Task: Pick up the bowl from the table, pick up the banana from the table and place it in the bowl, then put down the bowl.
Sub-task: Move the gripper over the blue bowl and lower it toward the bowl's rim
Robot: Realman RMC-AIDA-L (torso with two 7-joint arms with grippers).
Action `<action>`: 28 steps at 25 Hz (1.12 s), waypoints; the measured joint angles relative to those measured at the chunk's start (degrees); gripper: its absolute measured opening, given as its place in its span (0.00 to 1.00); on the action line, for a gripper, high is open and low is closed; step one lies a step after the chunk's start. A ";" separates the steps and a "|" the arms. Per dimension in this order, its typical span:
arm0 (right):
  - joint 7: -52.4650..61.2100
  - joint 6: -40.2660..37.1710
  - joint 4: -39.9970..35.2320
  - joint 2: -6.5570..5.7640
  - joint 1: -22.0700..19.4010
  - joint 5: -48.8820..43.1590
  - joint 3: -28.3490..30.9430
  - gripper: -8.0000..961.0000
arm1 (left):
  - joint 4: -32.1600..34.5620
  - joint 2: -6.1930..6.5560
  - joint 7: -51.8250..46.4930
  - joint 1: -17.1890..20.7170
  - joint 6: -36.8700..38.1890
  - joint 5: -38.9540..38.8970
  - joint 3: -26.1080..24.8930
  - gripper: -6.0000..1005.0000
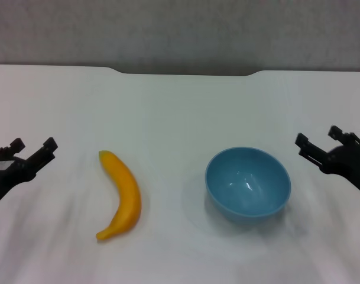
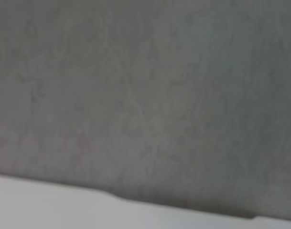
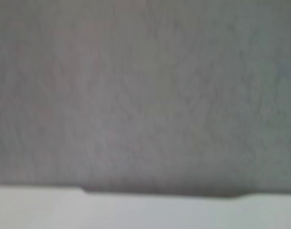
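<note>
While nothing is yet being gripped, the round light-blue glossy plastic bowl (image 1: 248,184) is sitting upright and empty on the large plain white tabletop (image 1: 180,106), right of centre, and the smooth curved yellow-orange banana (image 1: 122,196) is lying flat on its side left of centre, well apart from the bowl. The left gripper (image 1: 32,149) is hovering at the left edge of the head view, its two dark fingers spread apart and holding nothing, near the banana but not touching it. The right gripper (image 1: 320,140) is hovering at the right edge, fingers likewise parted and empty, just beside the bowl's rim yet clear of it. Judgement: each arm is facing the item on its own side, so the right is probably being readied for the bowl and the left for the banana. Both wrist views are showing only a grey wall (image 2: 145,95) above the table's far edge with its dark notch (image 3: 159,193); no task item is appearing there.
</note>
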 joint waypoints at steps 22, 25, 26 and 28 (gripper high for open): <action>-11.27 -80.19 43.26 1.35 3.36 1.73 7.44 0.93 | -32.11 -0.17 -65.65 2.88 16.40 67.10 -3.17 0.90; -12.86 -83.28 41.32 2.88 4.66 5.00 9.85 0.93 | -32.25 -0.21 -67.18 2.82 17.17 69.69 -3.15 0.90; -13.80 -84.60 40.19 3.09 5.55 6.57 10.39 0.93 | -32.25 -0.23 -67.35 2.81 17.31 69.99 -3.14 0.90; -16.07 -86.49 37.29 3.18 7.83 10.29 11.08 0.92 | -32.26 -0.29 -67.44 2.82 17.57 70.19 -3.11 0.90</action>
